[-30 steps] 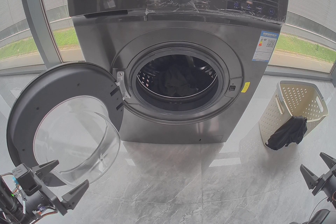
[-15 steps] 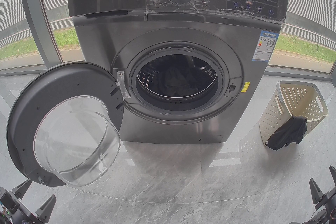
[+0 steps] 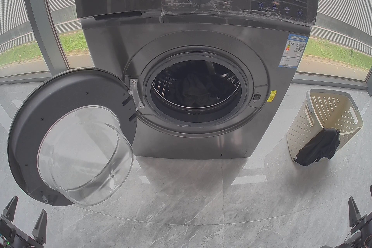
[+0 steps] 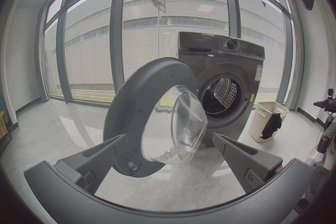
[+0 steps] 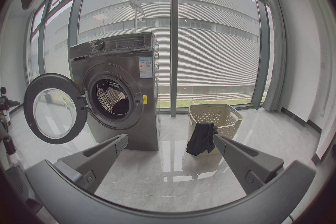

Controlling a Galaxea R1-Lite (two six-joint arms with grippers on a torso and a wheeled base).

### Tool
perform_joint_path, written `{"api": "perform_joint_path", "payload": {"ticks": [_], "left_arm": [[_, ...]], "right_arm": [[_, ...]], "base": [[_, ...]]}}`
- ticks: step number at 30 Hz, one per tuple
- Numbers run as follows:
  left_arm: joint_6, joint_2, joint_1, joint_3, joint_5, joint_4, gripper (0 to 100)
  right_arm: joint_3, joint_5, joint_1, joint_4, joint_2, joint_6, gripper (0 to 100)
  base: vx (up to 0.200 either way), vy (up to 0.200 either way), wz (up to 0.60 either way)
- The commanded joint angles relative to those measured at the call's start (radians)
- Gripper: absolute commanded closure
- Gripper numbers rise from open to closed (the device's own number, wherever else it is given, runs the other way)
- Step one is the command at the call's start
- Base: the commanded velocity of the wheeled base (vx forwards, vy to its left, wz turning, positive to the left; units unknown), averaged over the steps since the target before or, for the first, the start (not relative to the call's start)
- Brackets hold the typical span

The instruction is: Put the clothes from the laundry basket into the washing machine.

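Recorded left tool (image 4: 167,136) and right tool (image 5: 168,137) drawn back from the washing machine (image 3: 193,28) over the last second, both spread wide and gripping nothing. Found door (image 3: 58,105) swung fully open, with dark clothes (image 3: 195,90) already lying in the drum. Noted one black garment (image 3: 319,146) draped over the front rim of the laundry basket (image 3: 341,109), on the floor right of the machine. Judged task incomplete; likely calls next for a reach to that garment.

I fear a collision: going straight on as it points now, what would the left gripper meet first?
Most likely the open door, at its glass bowl; the left gripper aims there, though depth is unclear.
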Motion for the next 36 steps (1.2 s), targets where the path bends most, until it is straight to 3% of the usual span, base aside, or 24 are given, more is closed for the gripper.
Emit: {"api": "perform_joint_path", "payload": {"ticks": [1, 2, 6, 10, 19, 36], "left_arm": [[-0.019, -0.087, 0.079, 0.016, -0.101, 0.007, 0], [0.010, -0.096, 0.081, 0.018, -0.154, -0.002, 0], [0.039, -0.096, 0.081, 0.016, -0.114, 0.023, 0], [0.042, -0.095, 0.081, 0.018, -0.111, 0.058, 0], [-0.010, -0.096, 0.078, 0.016, -0.100, 0.064, 0], [-0.019, -0.095, 0.078, 0.018, -0.098, 0.064, 0]], "right_arm": [[0.018, 0.030, 0.003, 0.000, -0.009, 0.031, 0], [0.018, 0.032, 0.005, 0.000, -0.011, 0.028, 0], [0.018, 0.042, 0.005, 0.012, -0.009, 0.013, 0], [0.018, 0.045, 0.005, 0.015, -0.009, 0.002, 0], [0.018, 0.045, 0.005, 0.015, -0.011, 0.004, 0], [0.018, 0.045, 0.005, 0.015, -0.011, 0.004, 0]], "base": [[0.000, 0.000, 0.00], [0.000, 0.000, 0.00], [0.000, 0.000, 0.00], [0.000, 0.000, 0.00], [0.000, 0.000, 0.00], [0.000, -0.176, 0.00]]}}
